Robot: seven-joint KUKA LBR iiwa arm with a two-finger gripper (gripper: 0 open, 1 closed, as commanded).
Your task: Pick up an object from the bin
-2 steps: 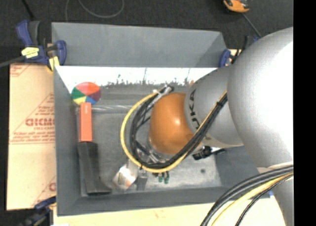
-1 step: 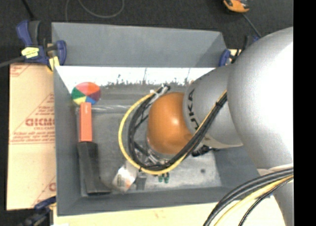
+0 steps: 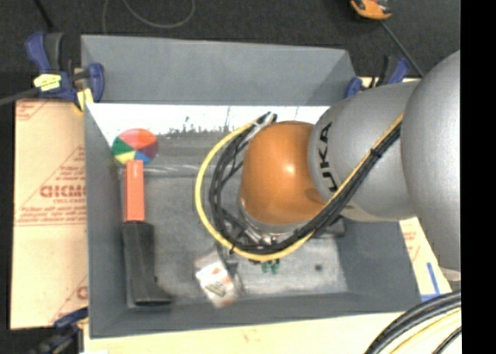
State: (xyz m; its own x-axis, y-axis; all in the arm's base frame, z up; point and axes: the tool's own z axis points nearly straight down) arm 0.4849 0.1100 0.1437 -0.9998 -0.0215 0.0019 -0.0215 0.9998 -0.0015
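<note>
Arm [image 3: 372, 159] in from the right, reaching down into the grey metal bin [image 3: 232, 89], and its rounded orange cover [image 3: 279, 170] sat squarely above my tool [image 3: 252, 250], ringed by looped black and yellow cables [image 3: 209, 190]. Under that cover I saw just a dark stub of the tool, low over the front middle of the bin's floor. Spread or pressed together, I could not tell.

Nearest to it lay a small crumpled clear-and-white packet [image 3: 215, 279], just to its left and towards the front wall, so close that I could not tell whether they touched. A tiny dark green piece [image 3: 270, 267] lay right by the cover's lower edge, just beside the tool.

Well apart from all that, two things lay in a line along the left wall. A round ball in coloured segments [image 3: 135, 146] sat at the back corner. A long orange stick [image 3: 134, 191] touched it and ran forward. The stick's front end ran into its own black handle, flared at the front, reaching nearly to the front wall.
</note>
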